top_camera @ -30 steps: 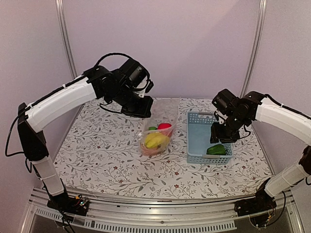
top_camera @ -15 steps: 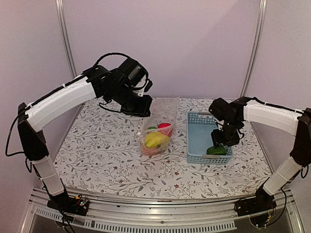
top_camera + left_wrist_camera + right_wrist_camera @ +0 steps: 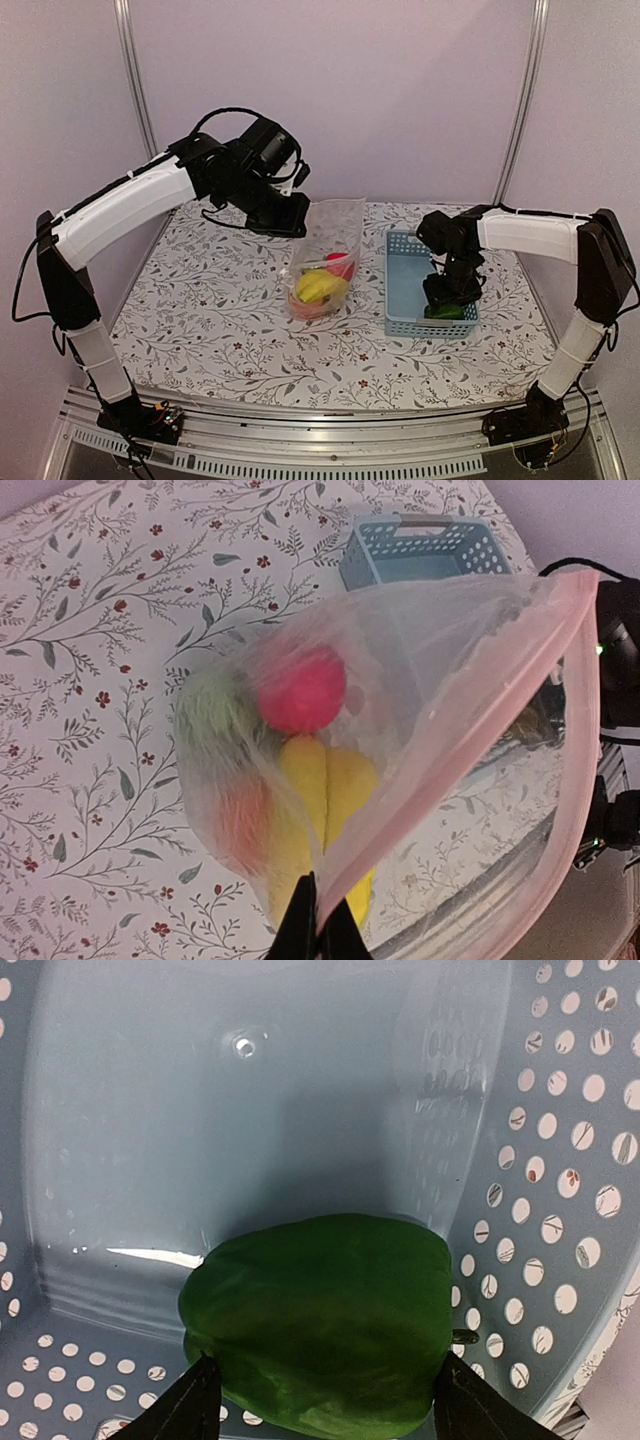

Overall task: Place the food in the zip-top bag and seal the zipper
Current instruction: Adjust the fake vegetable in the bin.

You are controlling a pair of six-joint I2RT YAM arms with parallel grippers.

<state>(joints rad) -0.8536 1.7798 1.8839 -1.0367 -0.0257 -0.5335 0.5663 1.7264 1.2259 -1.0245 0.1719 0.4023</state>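
Green hollow plastic is what you are dealing with: the green pepper [image 3: 320, 1325] lies on its side in the near corner of the blue basket [image 3: 560, 1210], and it is the one piece of food not yet bagged. Your right gripper [image 3: 327, 1385] has come to a wide stance with one finger at each flank of the pepper; they look to be touching it, but you cannot tell from these views whether they are actually clamping. Expect it to be light, rigid and glossy, so it is likely to squirt out of a hard pinch. Take it across its broad middle, not the tapering end, and squeeze gently. Your left gripper [image 3: 312, 930] is pinched closed on one lip of the zip-top bag [image 3: 450, 680], holding the mouth up off the table [image 3: 200, 300] while the bottom sags with the bananas [image 3: 325, 800], a red piece [image 3: 300, 690] and green and orange shapes behind the film. That film is thin, crinkly and limp, so the mouth probably will not stay open unaided; bring the pepper in over the free lip. The pink zipper [image 3: 572, 730] runs along that edge and is the stiffest part to grasp when you seal.
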